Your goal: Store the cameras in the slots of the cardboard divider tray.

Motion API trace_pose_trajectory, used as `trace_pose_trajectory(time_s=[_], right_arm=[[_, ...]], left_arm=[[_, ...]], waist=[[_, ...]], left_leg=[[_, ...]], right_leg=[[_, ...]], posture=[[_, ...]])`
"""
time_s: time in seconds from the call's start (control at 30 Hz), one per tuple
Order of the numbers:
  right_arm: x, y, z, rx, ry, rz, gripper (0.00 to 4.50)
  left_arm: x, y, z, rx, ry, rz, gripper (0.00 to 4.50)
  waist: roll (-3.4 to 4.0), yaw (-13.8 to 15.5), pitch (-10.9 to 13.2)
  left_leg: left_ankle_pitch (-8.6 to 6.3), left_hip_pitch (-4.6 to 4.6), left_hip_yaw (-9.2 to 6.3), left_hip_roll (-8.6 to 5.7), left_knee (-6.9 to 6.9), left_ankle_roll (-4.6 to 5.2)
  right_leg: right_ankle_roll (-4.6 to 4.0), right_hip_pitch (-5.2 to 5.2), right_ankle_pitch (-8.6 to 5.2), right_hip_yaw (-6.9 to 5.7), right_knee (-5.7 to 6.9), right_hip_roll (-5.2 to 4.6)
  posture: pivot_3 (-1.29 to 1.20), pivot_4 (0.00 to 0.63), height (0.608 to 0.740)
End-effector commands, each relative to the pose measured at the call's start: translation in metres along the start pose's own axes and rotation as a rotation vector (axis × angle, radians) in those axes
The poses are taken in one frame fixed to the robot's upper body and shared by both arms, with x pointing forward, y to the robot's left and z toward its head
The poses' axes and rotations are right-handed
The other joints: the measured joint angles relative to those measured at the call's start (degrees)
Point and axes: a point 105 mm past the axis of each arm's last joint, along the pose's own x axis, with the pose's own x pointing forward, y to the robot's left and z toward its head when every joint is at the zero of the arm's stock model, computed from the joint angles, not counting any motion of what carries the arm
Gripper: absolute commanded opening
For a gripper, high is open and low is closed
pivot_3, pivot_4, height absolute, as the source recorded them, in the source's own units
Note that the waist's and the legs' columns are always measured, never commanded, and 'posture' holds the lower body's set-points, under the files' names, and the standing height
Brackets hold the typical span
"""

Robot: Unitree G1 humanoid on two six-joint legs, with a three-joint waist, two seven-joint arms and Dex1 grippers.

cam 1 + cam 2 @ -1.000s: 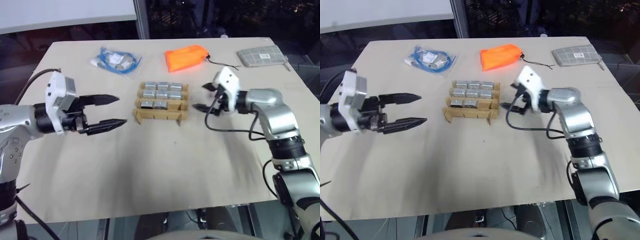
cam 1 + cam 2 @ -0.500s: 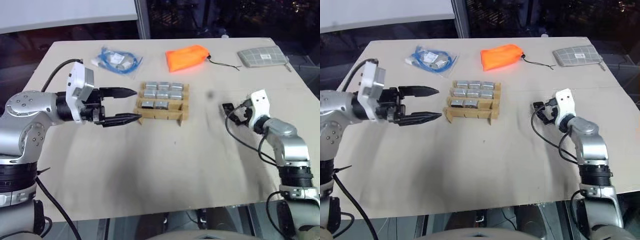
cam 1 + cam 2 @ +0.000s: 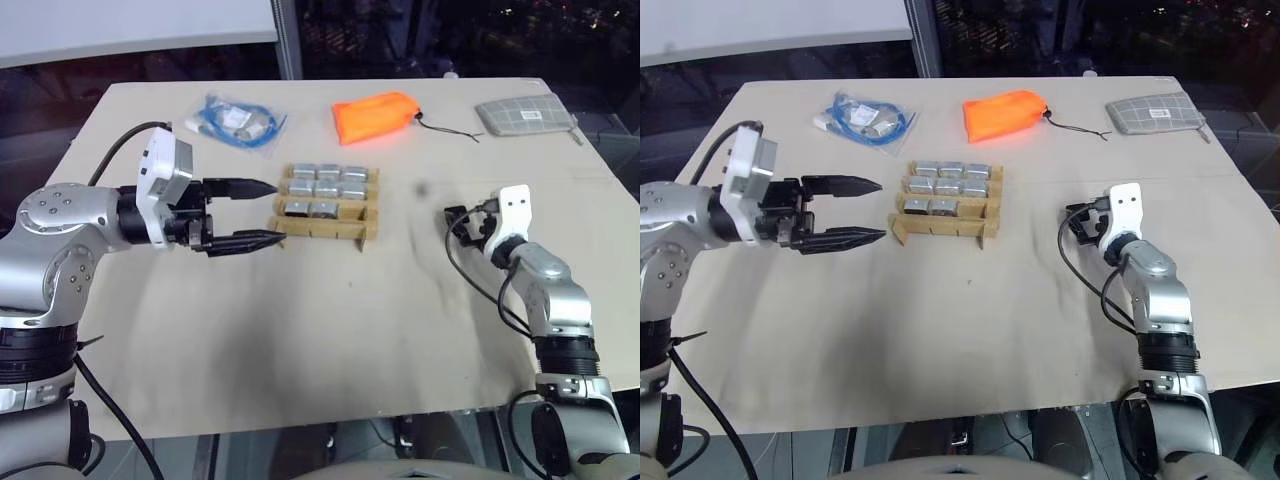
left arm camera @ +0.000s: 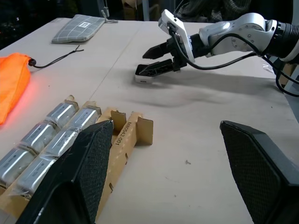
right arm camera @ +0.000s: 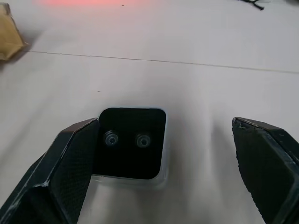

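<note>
The counter [image 3: 330, 320] is evenly lit from above, while the far background is left dark. Soft shadows are cast under both arms. A reddish glare is seen near the orange pouch [image 4: 11, 79].

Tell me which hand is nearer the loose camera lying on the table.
Right. The right hand is open around the loose camera, fingers either side. The left hand is across the table, beside the cardboard divider tray.
</note>
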Motion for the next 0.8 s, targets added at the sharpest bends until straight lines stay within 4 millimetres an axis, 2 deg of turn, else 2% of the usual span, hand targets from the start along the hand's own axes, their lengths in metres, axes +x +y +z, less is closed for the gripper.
trace_pose_trajectory(time_s=[0.03, 0.23, 0.8], right_arm=[[0.001, 0.001, 0.003, 0.031, -0.01, 0.001, 4.48], [0.002, 0.007, -0.005, 0.034, 0.019, 0.025, 4.48], [0.006, 0.012, -0.001, 0.015, -0.014, 0.03, 4.48]], left_arm=[[-0.006, 0.001, 0.008, 0.045, 0.006, 0.019, 3.78], [-0.007, 0.001, 0.009, 0.044, 0.012, 0.024, 3.78], [-0.009, 0.002, 0.008, 0.04, 0.019, 0.03, 3.78]], waist=[[0.0, 0.02, 0.0], [0.01, 0.4, 0.01], [0.01, 0.4, 0.01]], left_leg=[[0.0, 0.0, 0.0, 0.0, 0.0, 0.0], [0.0, -0.04, 0.0, -0.01, 0.0, 0.0], [0.0, -0.04, 0.0, -0.01, 0.0, 0.0]], right_leg=[[0.0, 0.0, 0.0, 0.0, 0.0, 0.0], [0.0, -0.01, 0.0, -0.01, -0.04, -0.01], [0.0, -0.02, 0.0, 0.0, -0.04, 0.0]], posture=[[0.0, 0.15, 0.74], [0.0, 0.15, 0.74], [0.0, 0.15, 0.74]])
